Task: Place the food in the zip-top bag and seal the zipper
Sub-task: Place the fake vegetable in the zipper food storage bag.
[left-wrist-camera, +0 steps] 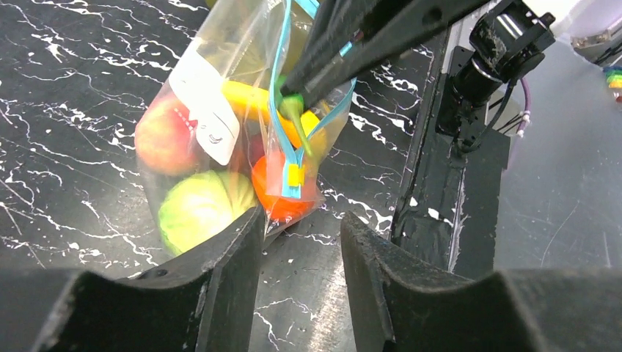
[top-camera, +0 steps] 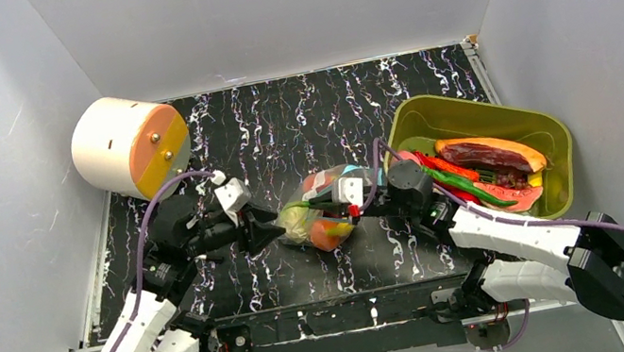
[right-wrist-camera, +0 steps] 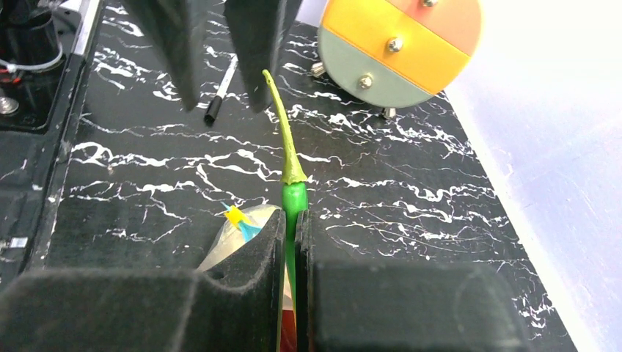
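1. The left claw [left-wrist-camera: 299, 229] fills the bottom of its wrist view. Its two fingers are spread with bare desk [left-wrist-camera: 66, 110] between them, gripping nothing. One fingertip [left-wrist-camera: 246, 231] lies against the lower edge of the zip-top bag [left-wrist-camera: 220, 81].
2. The right claw [right-wrist-camera: 292, 220] is clenched on a pepper [right-wrist-camera: 294, 196]. The pepper's green cap and thin stem stick out past the fingertips, and a trace of red shows between the pads.
3. The bag lies on the black marbled desk, mid-desk between the two claws. Its light blue zipper [left-wrist-camera: 274, 110] is parted, and the right claw holds the pepper in that mouth.
4. Food is already inside the bag: a peach [left-wrist-camera: 163, 136], a green cabbage [left-wrist-camera: 196, 211], an orange [left-wrist-camera: 284, 202] and a yellow banana [left-wrist-camera: 246, 99].
5. An olive-green bin [top-camera: 470, 111] sits at the right of the desk and holds red peppers [top-camera: 443, 168] and other pieces.
6. A white cylinder [top-camera: 129, 147] with an orange and yellow face lies at the far left.
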You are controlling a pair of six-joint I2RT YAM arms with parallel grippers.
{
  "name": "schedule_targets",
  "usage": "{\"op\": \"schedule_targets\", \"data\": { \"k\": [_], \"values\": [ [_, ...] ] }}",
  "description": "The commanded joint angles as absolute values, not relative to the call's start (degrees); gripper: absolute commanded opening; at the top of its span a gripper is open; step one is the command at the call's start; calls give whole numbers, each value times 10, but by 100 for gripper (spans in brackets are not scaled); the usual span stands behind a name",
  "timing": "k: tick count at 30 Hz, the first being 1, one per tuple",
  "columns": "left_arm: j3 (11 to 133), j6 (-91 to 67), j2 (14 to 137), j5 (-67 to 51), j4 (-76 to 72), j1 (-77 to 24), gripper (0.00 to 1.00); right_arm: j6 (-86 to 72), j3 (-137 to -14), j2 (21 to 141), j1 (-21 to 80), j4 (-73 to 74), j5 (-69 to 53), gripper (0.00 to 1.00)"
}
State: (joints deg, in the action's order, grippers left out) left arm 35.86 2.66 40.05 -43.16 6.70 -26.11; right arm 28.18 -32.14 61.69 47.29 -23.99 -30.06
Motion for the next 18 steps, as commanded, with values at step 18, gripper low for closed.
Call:
{"op": "schedule_targets", "data": {
  "k": [18],
  "values": [
    [236, 29, 481, -473, -268, -292, 52, 210, -284, 576, 430, -362, -316, 0]
  ]
}}
